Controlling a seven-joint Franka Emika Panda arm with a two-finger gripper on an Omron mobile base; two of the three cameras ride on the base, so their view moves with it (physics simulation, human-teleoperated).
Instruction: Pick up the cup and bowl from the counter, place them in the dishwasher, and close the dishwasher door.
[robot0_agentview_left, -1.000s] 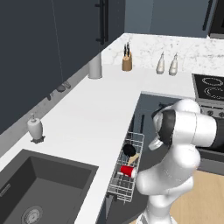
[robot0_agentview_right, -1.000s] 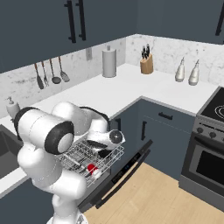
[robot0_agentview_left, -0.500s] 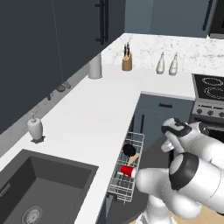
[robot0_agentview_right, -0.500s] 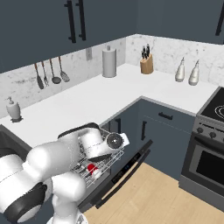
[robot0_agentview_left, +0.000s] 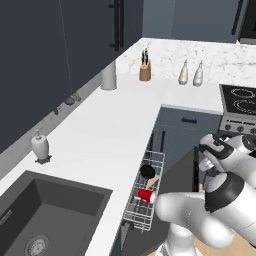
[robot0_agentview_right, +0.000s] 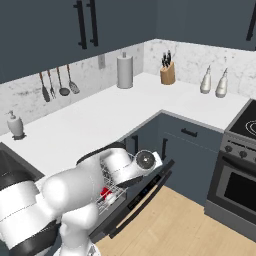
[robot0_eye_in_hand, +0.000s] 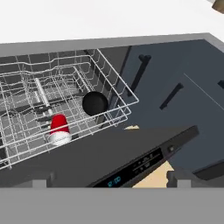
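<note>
Arm lower (door (robot0_eye_in_hand: 131, 162) half-raised)

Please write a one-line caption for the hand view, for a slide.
Red cup and black bowl lie in the pulled-out dishwasher rack above the open dishwasher door.

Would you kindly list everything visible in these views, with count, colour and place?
cup: 1, red, lying in the rack
bowl: 1, black, in the rack beside the cup
rack: 1, white wire, pulled out
dishwasher door: 1, dark, open
counter: 1, white, L-shaped
sink: 1, dark, in counter
soap dispenser: 1, white, by sink
knife block: 1, wooden, corner
bottles: 2, pale, near stove
stove: 1, black top
gripper: 1, over the door
</note>
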